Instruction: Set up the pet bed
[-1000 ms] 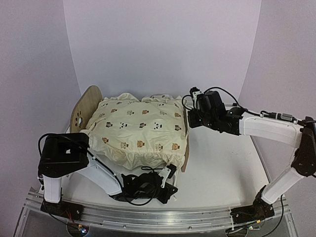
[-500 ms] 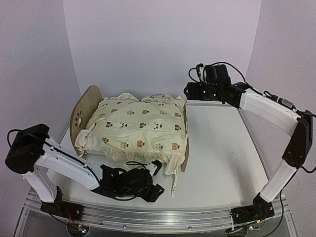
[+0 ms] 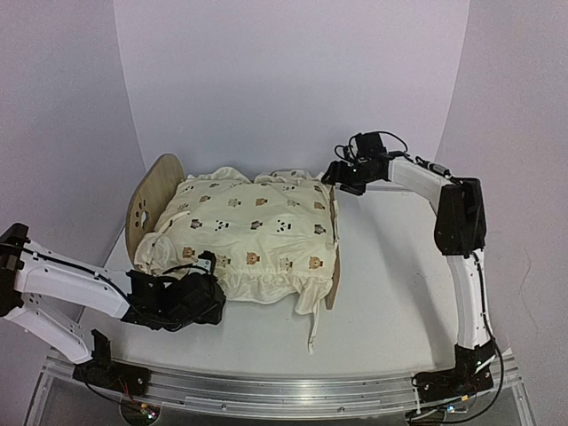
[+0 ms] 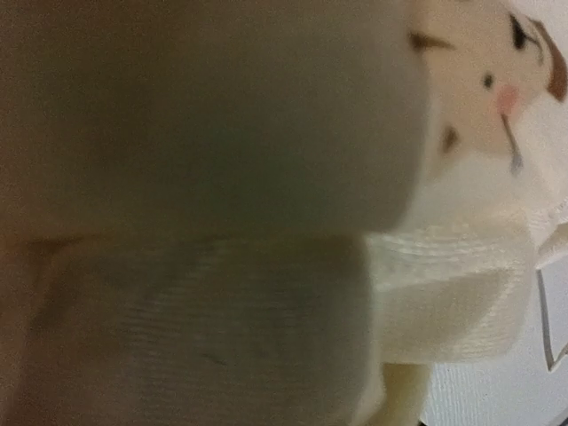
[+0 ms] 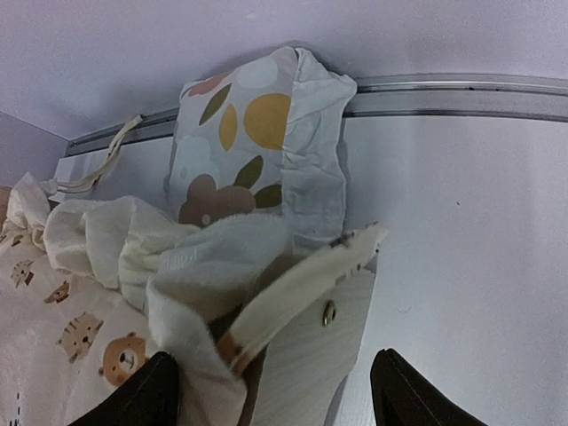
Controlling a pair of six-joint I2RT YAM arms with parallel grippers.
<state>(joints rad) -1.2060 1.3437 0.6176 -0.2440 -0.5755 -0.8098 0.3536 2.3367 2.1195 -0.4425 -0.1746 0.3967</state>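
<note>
Honestly, spread right claw [image 5: 277, 377] could snag the cushion [image 5: 80, 328] right in front of it and tip the bed [image 5: 346, 297]; left claw [image 3: 200, 284], can't tell its grip.

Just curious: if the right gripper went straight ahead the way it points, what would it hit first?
Probably the pet bed's footboard, with the cream animal-print cushion draped over it; the floral pillow lies beyond. Depth unclear.

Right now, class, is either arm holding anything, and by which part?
The right fingers stand open over the footboard, holding nothing. The left fingers press at the cushion's near edge; whether they grip it cannot be told.
</note>
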